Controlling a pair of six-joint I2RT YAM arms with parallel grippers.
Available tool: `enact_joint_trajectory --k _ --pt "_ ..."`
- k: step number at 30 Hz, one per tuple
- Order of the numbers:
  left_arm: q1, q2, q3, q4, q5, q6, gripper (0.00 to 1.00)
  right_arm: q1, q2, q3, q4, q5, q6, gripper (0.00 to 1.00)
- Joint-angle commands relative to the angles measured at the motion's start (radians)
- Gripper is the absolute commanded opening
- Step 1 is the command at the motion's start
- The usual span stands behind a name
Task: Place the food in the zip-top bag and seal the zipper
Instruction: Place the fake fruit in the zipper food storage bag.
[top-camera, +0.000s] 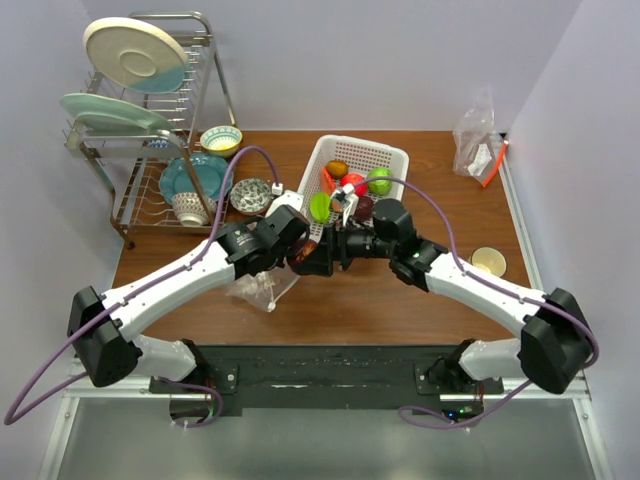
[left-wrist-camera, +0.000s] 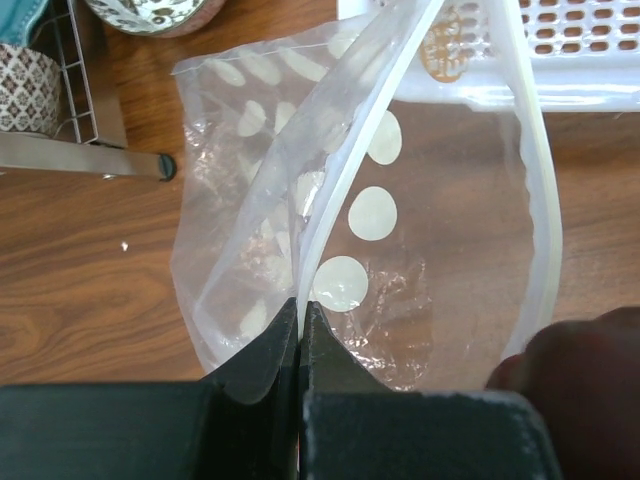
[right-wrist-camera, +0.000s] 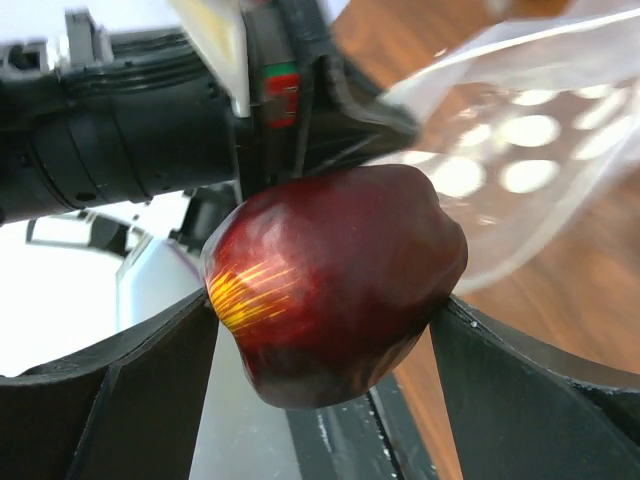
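Observation:
My left gripper (left-wrist-camera: 300, 305) is shut on the mouth edge of the zip-top bag (left-wrist-camera: 240, 200), a clear bag with white dots. It holds one side of the pale zipper (left-wrist-camera: 345, 160) up, so the mouth gapes. My right gripper (right-wrist-camera: 325, 340) is shut on the dark red apple (right-wrist-camera: 340, 280), right next to the bag's mouth (right-wrist-camera: 530, 150). In the top view the apple (top-camera: 301, 254) sits between both grippers, above the bag (top-camera: 262, 288). An orange (top-camera: 337, 168), green pieces (top-camera: 379, 181) and a dark purple piece (top-camera: 363, 206) lie in the white basket (top-camera: 385, 150).
A dish rack (top-camera: 205, 60) with plates and bowls stands at the back left, with a patterned bowl (top-camera: 250, 195) beside it. Another clear bag with a red-orange strip (top-camera: 478, 140) lies at the back right. A small cup (top-camera: 489, 261) sits near the right arm.

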Motion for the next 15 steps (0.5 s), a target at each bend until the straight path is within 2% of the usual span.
enact_joint_trajectory --k 1,12,15 --pt "0.005 -0.006 0.055 0.029 0.053 0.025 0.0 0.031 0.081 0.046 0.107 -0.032 0.026 0.66" --pt "0.005 -0.082 0.129 0.001 0.16 0.023 0.0 0.031 0.181 0.07 0.164 0.049 0.003 0.65" --pt "0.005 -0.087 0.14 -0.002 0.182 0.02 0.0 0.031 0.182 0.074 0.156 0.072 0.001 0.71"
